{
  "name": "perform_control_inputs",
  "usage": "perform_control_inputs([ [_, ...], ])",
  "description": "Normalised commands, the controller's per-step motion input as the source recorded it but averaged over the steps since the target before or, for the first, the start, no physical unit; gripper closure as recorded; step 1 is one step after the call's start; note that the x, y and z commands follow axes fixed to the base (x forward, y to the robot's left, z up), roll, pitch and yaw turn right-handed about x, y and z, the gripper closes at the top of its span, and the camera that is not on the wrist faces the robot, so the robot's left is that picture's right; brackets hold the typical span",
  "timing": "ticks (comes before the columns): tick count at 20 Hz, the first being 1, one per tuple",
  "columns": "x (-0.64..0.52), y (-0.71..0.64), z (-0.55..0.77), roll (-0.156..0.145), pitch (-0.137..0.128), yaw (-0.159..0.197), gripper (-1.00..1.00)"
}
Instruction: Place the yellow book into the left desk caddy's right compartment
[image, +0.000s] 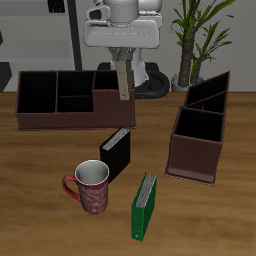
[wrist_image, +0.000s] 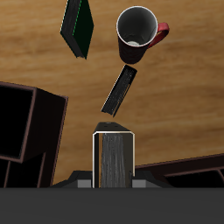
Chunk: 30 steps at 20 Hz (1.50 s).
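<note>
**A:** The arm (image: 122, 22) reaches in from twelve o'clock, its white wrist high above the counter at the back.

**B:** And the gripper (image: 123, 60) points straight down, well clear of the counter.

**A:** Jaws?

**B:** Drawn in narrow, one on each flat face of the yellow book (image: 124, 82), which hangs below them toward six o'clock, tilted slightly.

**A:** The wrist camera agrees: the gripper (wrist_image: 114, 180) has the book's edge held between its dark finger bases.
</note>
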Motion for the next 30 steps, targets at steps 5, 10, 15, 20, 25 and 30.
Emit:
perform_control_inputs([
  [5,0.03,0.49,0.29,0.033,-0.01,-0.009,1.0],
  [10,0.09,0.51,0.25,0.022,0.001,-0.001,1.0],
  [15,0.14,0.4,0.29,-0.002,-0.004,-0.027,1.0],
  [20,0.23,0.47,0.22,-0.026,0.004,0.021,1.0],
  [25,0.13,0.24,0.12,-0.002,0.003,-0.023,1.0],
  [30,0.22,0.31,0.11,-0.02,-0.002,-0.047,1.0],
])
